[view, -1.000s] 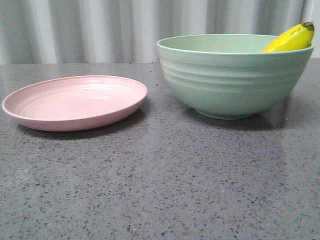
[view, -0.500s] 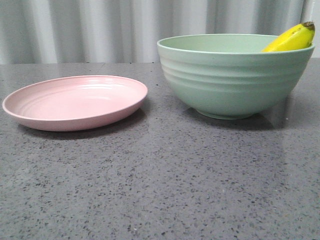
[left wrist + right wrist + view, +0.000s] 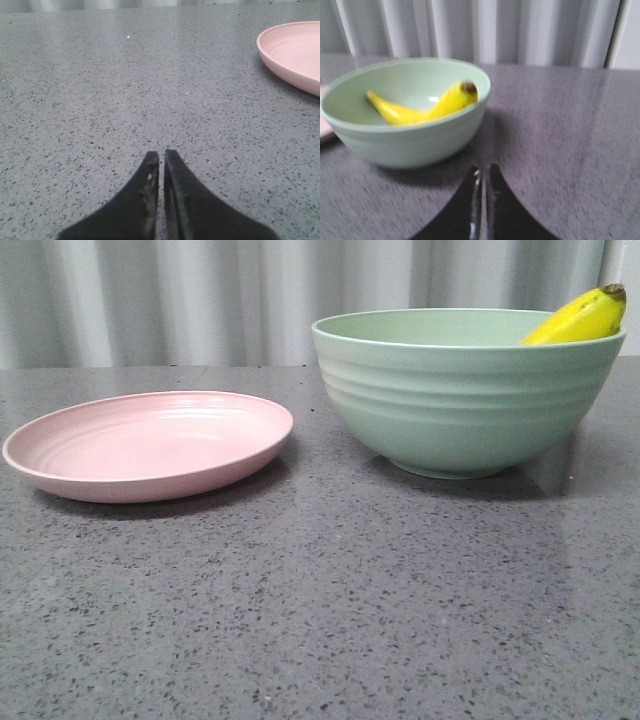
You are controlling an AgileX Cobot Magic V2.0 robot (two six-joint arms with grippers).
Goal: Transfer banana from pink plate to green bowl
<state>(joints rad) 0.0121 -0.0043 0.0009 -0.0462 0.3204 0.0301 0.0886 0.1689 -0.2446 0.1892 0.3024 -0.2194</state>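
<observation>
**Observer:** Where is the banana?

**Me:** The banana [image 3: 422, 108] lies inside the green bowl [image 3: 465, 400]. Its dark tip leans on the rim and pokes above it; the rest curves down along the inner wall. The pink plate [image 3: 150, 445] sits bare on the bench [image 3: 330, 600], beside the bowl and not touching it.

**Observer:** And your end effectors?

**Me:** My right end effector [image 3: 482, 172] has its fingers pressed together on nothing, low over the bench, near the bowl but clear of it. My left end effector [image 3: 160, 159] is likewise closed and empty, hovering over bare bench off to the side of the plate.

**Observer:** So the job looks finished. What could spoil it?

**Me:** By my reading, mostly me. The right wrist view is smeared, which suggests that arm is in motion. The bowl stands on a small foot, so if I clipped its wall it could skid or rock on this smooth bench. The banana is glossy and only propped on the rim, so a jolt might slide it down into the bowl, which is harmless, or tip it out over the edge. On the left, a careless sweep could catch the plate's raised rim and shove it.
</observation>
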